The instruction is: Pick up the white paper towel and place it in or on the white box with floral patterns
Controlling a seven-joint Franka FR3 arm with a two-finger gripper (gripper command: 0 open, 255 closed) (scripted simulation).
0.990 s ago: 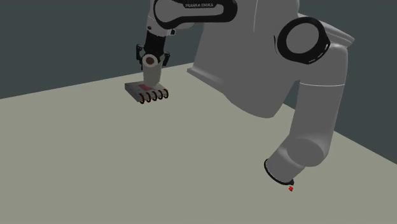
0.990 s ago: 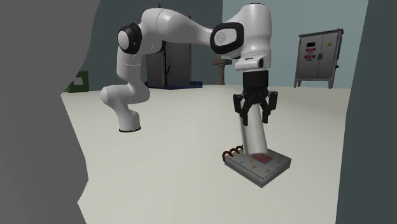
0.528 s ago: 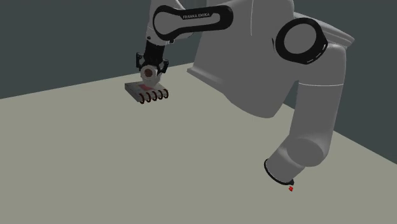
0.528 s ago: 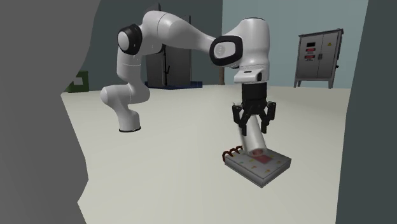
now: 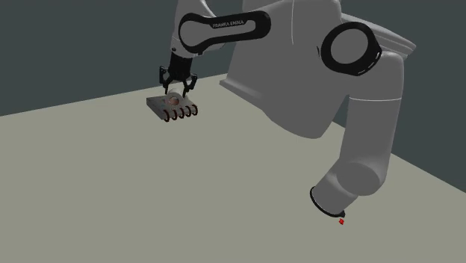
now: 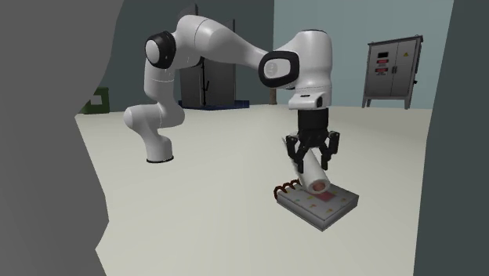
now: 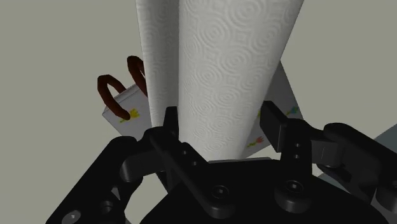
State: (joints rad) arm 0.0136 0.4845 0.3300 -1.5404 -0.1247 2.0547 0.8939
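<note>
In the shoulder view, the black gripper (image 5: pixel 176 84) hangs over a little flat box (image 5: pixel 160 107) far out on the pale counter (image 5: pixel 112 187). The round end of the paper towel roll (image 5: pixel 173 98) rests on the box, right under the gripper. A row of brown loops (image 5: pixel 181 112) sits along one side of the box.

In the second exterior view, the gripper (image 6: pixel 313 161) points straight down. It hugs the white roll (image 6: pixel 315 176), with one finger on each side. The roll leans over, and its low end touches the top of the box (image 6: pixel 333 205). The brown loops (image 6: pixel 284 190) are beside it. A grey cabinet (image 6: pixel 392 70) stands far behind.

In the wrist view, the roll (image 7: pixel 216 57) sits between the two fingers (image 7: pixel 168 127), squeezed by the gripper (image 7: pixel 219 124). Behind the roll are the white box (image 7: pixel 124 108), with small flower marks, and its loops (image 7: pixel 114 89).
</note>
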